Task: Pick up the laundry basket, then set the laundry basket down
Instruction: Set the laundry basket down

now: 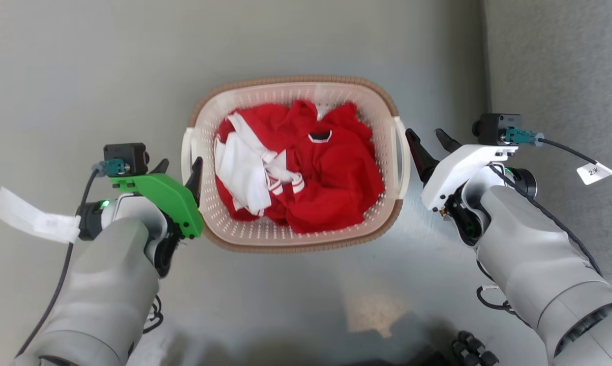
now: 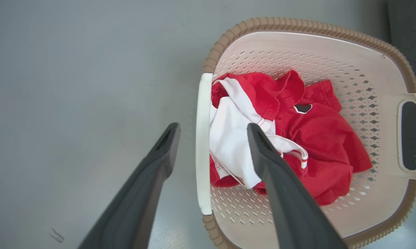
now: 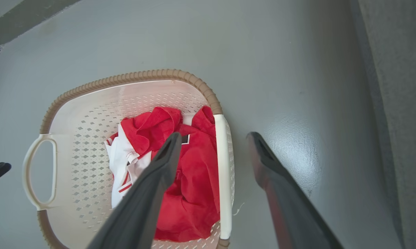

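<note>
Grey floor point(image 1: 306, 40) spreads under everything. Between the two grippers sits the laundry basket point(image 1: 296, 80), its short sides facing them, with red and white clothes point(image 1: 326, 178) heaped inside. On one side the left gripper point(image 1: 181, 162) has its fingers spread apart. In its wrist view the white left handle point(image 2: 202, 145) lies between them, one finger over the floor and the other over the clothes. Opposite, the right gripper point(image 1: 425, 133) is likewise spread, with the right handle point(image 3: 223, 173) between its fingers. Whether either touches cannot be told.
</note>
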`<state>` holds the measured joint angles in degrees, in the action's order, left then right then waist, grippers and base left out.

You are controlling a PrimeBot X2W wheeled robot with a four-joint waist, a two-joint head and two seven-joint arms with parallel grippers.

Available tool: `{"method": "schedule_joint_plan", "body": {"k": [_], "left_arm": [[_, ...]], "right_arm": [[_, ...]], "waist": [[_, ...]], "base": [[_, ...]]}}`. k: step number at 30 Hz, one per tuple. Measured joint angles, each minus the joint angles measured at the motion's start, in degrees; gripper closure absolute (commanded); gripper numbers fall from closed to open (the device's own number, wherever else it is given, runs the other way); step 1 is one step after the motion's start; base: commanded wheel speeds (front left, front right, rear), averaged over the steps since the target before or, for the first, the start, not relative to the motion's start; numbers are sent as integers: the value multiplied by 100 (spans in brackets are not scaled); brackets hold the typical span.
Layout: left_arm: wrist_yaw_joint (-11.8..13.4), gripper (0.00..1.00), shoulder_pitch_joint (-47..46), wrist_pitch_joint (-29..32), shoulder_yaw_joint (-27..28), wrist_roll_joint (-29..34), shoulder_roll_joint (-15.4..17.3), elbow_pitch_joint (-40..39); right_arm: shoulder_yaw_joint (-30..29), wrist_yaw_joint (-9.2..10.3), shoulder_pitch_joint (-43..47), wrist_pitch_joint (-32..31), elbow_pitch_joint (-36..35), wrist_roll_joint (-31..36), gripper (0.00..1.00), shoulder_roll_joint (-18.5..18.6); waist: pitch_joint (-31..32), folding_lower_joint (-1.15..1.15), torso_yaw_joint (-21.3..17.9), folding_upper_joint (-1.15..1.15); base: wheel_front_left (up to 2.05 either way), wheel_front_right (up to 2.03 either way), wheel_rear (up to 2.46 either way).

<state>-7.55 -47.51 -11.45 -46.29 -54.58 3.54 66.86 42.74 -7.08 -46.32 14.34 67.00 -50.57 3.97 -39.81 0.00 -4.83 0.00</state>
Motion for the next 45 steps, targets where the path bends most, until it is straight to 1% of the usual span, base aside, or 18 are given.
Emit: {"method": "schedule_joint_plan", "body": {"k": [10,16,20,23,28,33,36,38,45], "left_arm": [[0,0,261,-231,-77,-27,-2,-332],[0,0,434,-280,-59,-26,64,-489],[0,0,554,-290,-5,-16,115,-624],[0,0,593,-290,222,18,221,-882],[0,0,658,-290,599,275,394,-1262],[1,0,997,-294,879,575,500,-1661],[30,0,1243,-296,1036,705,543,-1922],[116,0,1394,-296,1227,859,581,-2223],[265,0,1811,-297,1767,1234,627,-3051]], "right_arm": [[-35,0,131,0,-570,149,0,210],[-147,0,325,1,-875,350,0,360],[-321,1,511,0,-1070,486,0,460],[-500,1,638,1,-1229,567,0,547],[-771,3,894,1,-1568,782,0,644],[-1032,26,1256,1,-2007,1023,0,688],[-1203,119,1488,1,-2305,1215,0,727],[-1432,193,1666,2,-2691,1349,0,759],[-1993,359,2040,9,-3648,1771,0,845]], "waist": [[756,0,36,0],[1219,0,91,0],[1531,0,137,0],[1765,0,173,0],[2156,0,236,0],[2550,0,288,0],[2781,0,314,0],[2987,0,337,0],[3291,0,386,0]], "base": [[0,0,0],[0,0,0],[0,0,0],[0,0,0],[0,0,0],[0,0,0],[0,0,0],[0,0,0],[0,0,0]]}}
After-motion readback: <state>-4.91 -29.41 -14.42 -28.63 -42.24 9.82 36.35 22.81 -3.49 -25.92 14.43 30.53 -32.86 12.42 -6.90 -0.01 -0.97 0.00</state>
